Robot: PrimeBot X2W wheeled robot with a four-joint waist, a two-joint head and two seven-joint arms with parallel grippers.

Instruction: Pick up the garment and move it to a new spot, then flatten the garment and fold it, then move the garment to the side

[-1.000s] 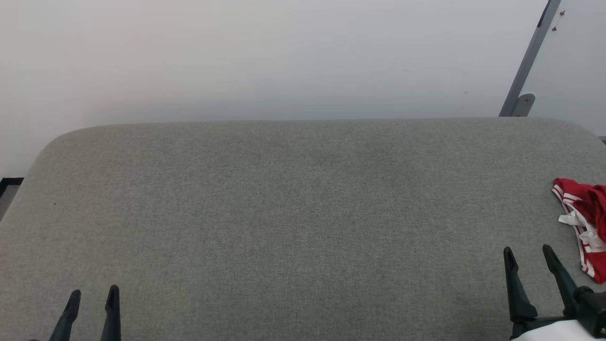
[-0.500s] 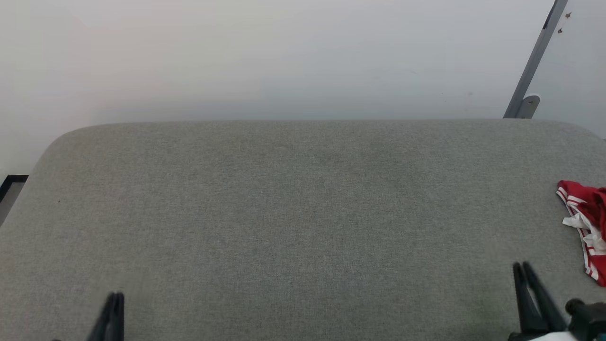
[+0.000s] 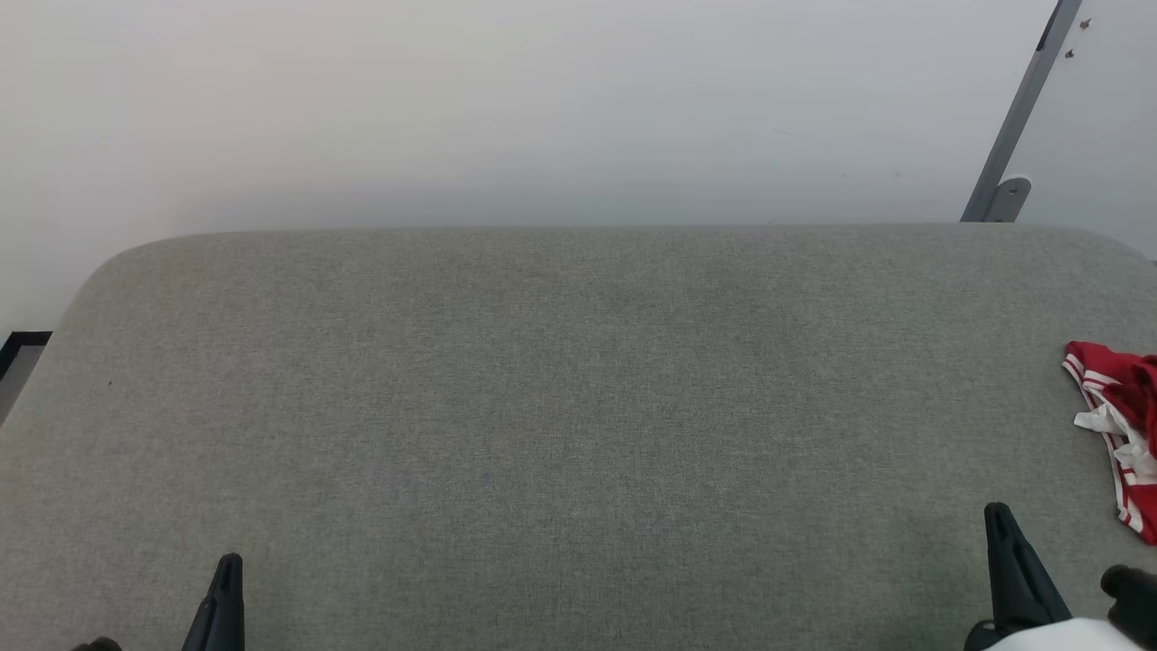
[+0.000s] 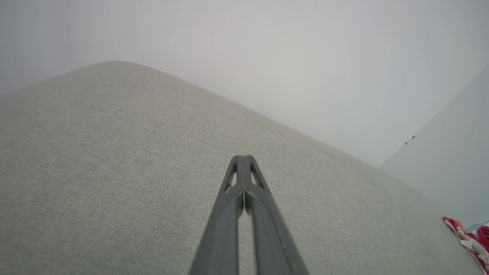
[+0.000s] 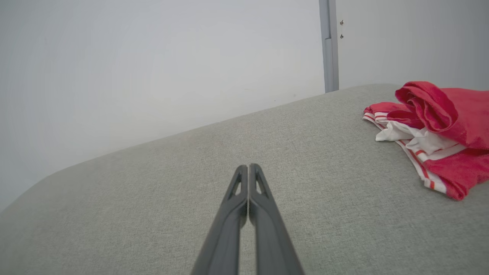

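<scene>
- At the near edge of the grey fabric surface (image 3: 578,407), head view: left gripper (image 3: 229,568) low left and right gripper (image 3: 997,515) low right, each showing as a single dark blade.
- Left wrist view: left gripper (image 4: 242,158) has its fingers pressed together to the tips and holds nothing. Right wrist view: right gripper (image 5: 248,167) is the same, closed and empty. Neither touches the cloth.
- The garment (image 3: 1116,398) is a crumpled red heap with white folds and striped trim. It lies at the surface's right end, beyond and to the right of the right gripper and apart from it, and the frame edge cuts it off. It also shows in the right wrist view (image 5: 443,126) and low right in the left wrist view (image 4: 468,240).
- Far side: a pale wall (image 3: 542,108) stands directly behind the surface. A grey metal strut (image 3: 1021,99) leans at the far right.
- Compared with 1.0 s ago: both grippers had their fingers apart then and are closed now. The garment lies unchanged. The slight shift of the whole frame is the camera's.
- Edges: the far corners are rounded, and a dark floor strip (image 3: 23,342) shows past the left end. Open grey cloth runs from the left gripper across to the garment and back to the wall.
</scene>
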